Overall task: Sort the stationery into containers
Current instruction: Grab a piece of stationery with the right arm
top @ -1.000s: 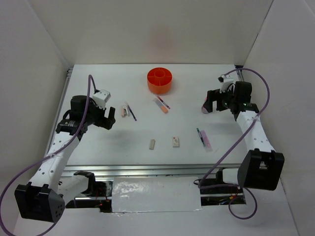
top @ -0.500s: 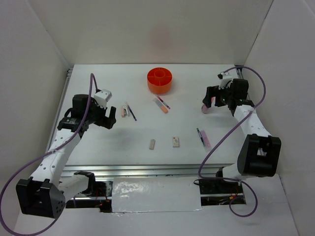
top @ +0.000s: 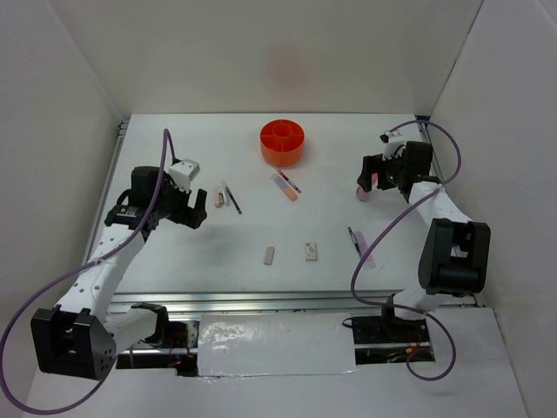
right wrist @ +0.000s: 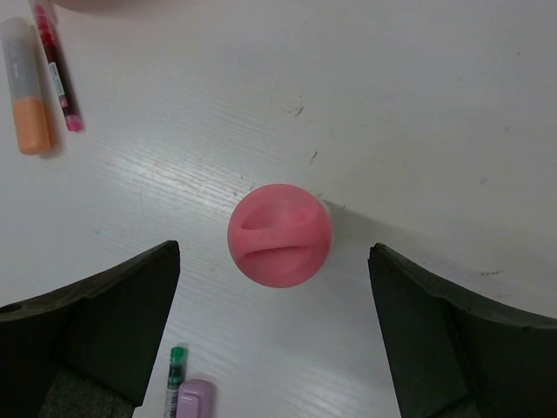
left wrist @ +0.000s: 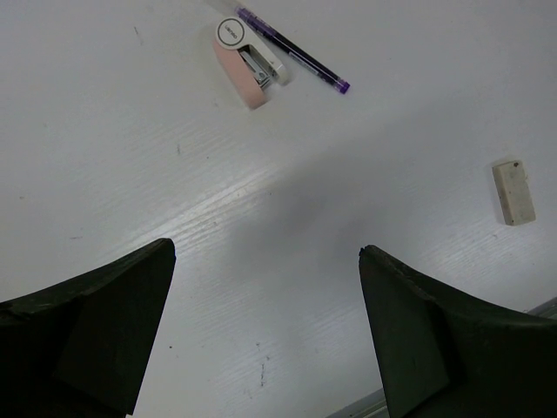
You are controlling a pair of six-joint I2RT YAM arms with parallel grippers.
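Right wrist view shows the right pincer spread wide over the tabletop, its jaws on either side of a round pink item without touching it. An orange marker and a dark pink pen lie side by side at far left. Left pincer also stands wide open and empty, near a purple pen, a pale pink stapler-like piece and a beige eraser, while the orange tub sits far back, well apart from both.
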